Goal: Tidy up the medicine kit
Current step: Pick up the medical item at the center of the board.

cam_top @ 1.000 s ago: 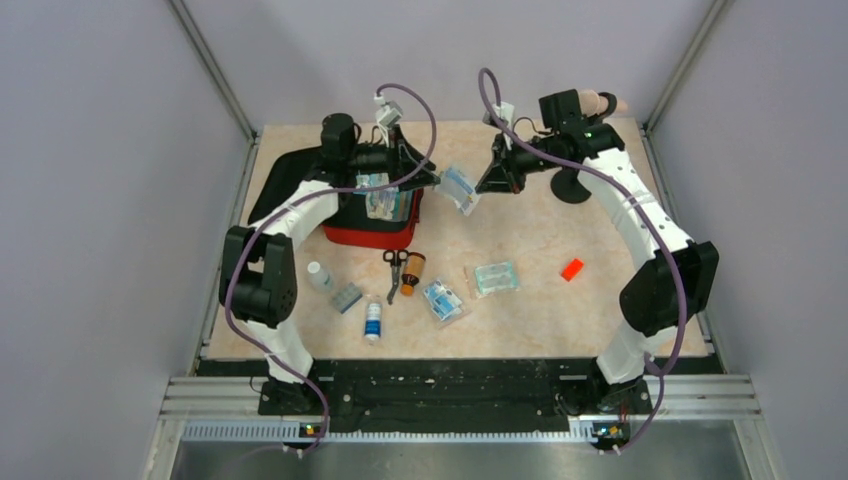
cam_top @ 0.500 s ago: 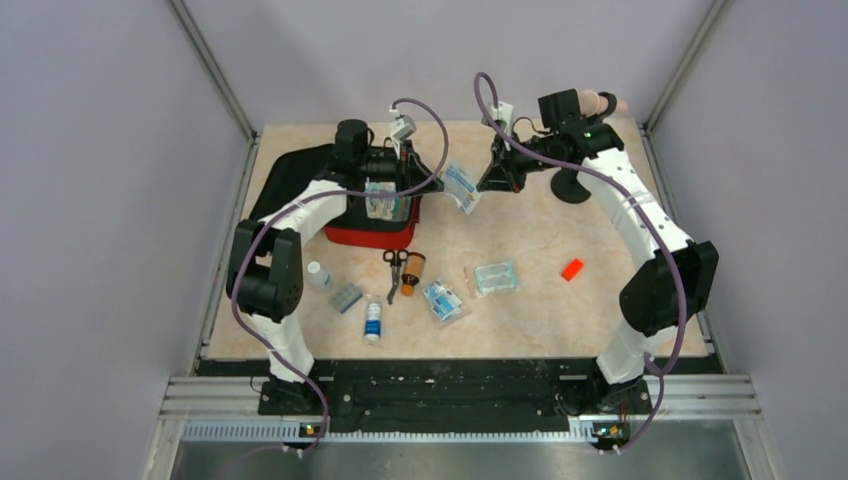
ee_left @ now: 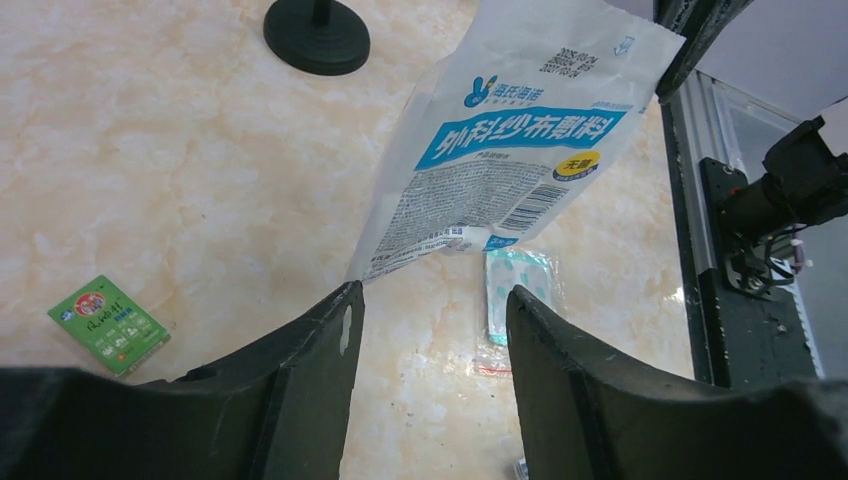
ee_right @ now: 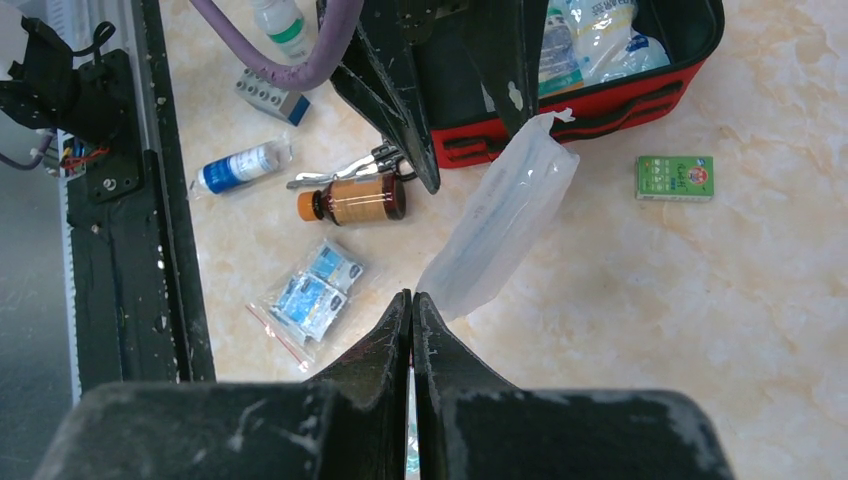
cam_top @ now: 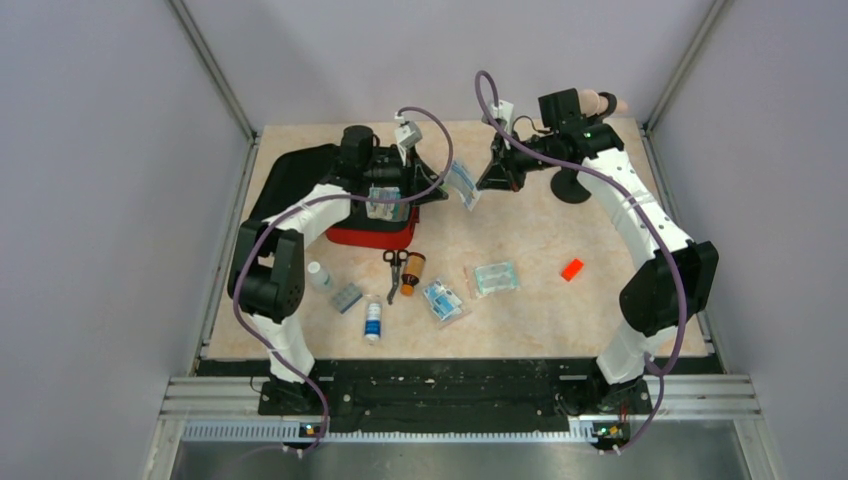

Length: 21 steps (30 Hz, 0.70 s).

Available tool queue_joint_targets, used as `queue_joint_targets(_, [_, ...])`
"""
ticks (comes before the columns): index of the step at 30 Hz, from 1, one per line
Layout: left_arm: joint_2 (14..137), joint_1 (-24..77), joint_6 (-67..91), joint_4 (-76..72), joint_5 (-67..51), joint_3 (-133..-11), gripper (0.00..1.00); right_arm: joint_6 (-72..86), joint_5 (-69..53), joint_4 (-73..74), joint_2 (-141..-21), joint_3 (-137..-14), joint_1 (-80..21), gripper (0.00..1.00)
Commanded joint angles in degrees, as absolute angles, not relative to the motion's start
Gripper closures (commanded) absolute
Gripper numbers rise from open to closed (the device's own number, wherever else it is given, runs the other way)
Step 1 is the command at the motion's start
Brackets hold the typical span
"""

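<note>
Broadly, we see the marbled table (cam_top: 600,320) spread under both arms. The medicine kit (cam_top: 370,236) lies open on it, directly beneath the left wrist and just behind the left gripper (ee_left: 432,300). Its black lid is folded back on the side away from that hand, and pale packets fill the inside.

From the right gripper (ee_right: 412,298) the kit sits ahead, past the other hand's dark fingers. The left gripper's jaws stand apart with nothing between them. The right gripper's fingers are pressed together, pinching one edge of a white and blue packet (ee_left: 500,150). This packet hangs in the air between the two hands, and its lower corner comes just beyond one left fingertip. We cannot tell whether they touch.

Below the left gripper, nearer the arm bases, lie the scissors (cam_top: 393,268) and an amber bottle (cam_top: 413,268) side by side. A zip bag (cam_top: 443,300) of blue sachets lies further toward the bases. A teal blister pack (cam_top: 496,277) lies below the right gripper. A green box (ee_right: 675,177) rests ahead of that hand, just beside the kit. An orange-red block (cam_top: 572,268) lies well apart, inside the curve of the right arm.
</note>
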<state>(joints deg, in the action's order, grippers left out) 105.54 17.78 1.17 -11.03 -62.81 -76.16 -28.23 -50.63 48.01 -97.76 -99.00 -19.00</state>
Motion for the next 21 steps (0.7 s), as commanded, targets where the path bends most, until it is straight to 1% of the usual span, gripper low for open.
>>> queue_joint_targets(1, [105.55, 18.46, -0.53, -15.55, -58.61, -77.3, 0.4, -28.03, -51.34, 46.14, -97.14, -99.23, -19.54, 1.0])
queue_joint_targets(3, [105.71, 18.46, -0.6, -16.16, -57.78, -77.79, 0.39, -27.93, -51.33, 46.1, -97.05, -99.1, -19.59, 1.0])
queue_joint_targets(5, [105.95, 18.45, -0.63, -16.63, -56.95, -78.2, 0.36, -27.69, -51.33, 46.11, -97.09, -98.93, -19.59, 1.0])
queue_joint_targets(6, [106.13, 18.51, -0.77, -16.48, -56.41, -78.47, 0.25, -27.56, -51.28, 46.14, -97.16, -98.95, -19.59, 1.0])
queue_joint_targets(7, [106.34, 18.56, -1.54, -15.33, -55.26, -79.02, 0.12, -27.53, -51.32, 46.14, -97.11, -98.96, -19.6, 1.0])
queue_joint_targets(8, [106.5, 18.6, -2.71, -13.8, -54.37, -79.73, 0.08, -27.49, -51.28, 46.14, -97.09, -98.95, -19.6, 1.0])
queue_joint_targets(9, [106.65, 18.6, -3.72, -12.51, -53.72, -80.14, 0.07, -27.5, -51.25, 46.14, -97.14, -99.0, -19.6, 1.0])
queue_joint_targets(10, [106.49, 18.55, -4.39, -12.11, -53.24, -80.04, 0.02, -27.51, -51.16, 46.14, -97.08, -99.0, -19.59, 1.0])
queue_joint_targets(14, [105.54, 18.53, -2.98, -17.28, -55.85, -77.92, 0.02, -27.37, -51.01, 46.14, -97.22, -99.14, -19.57, 1.0])
queue_joint_targets(18, [106.75, 18.62, 3.74, -20.89, -61.15, -79.14, 0.15, -27.22, -50.73, 45.82, -97.59, -99.06, -19.6, 1.0])
queue_joint_targets(21, [107.63, 18.72, 6.98, -22.55, -63.54, -79.83, 0.21, -27.21, -50.65, 45.54, -97.77, -98.92, -19.56, 1.0])
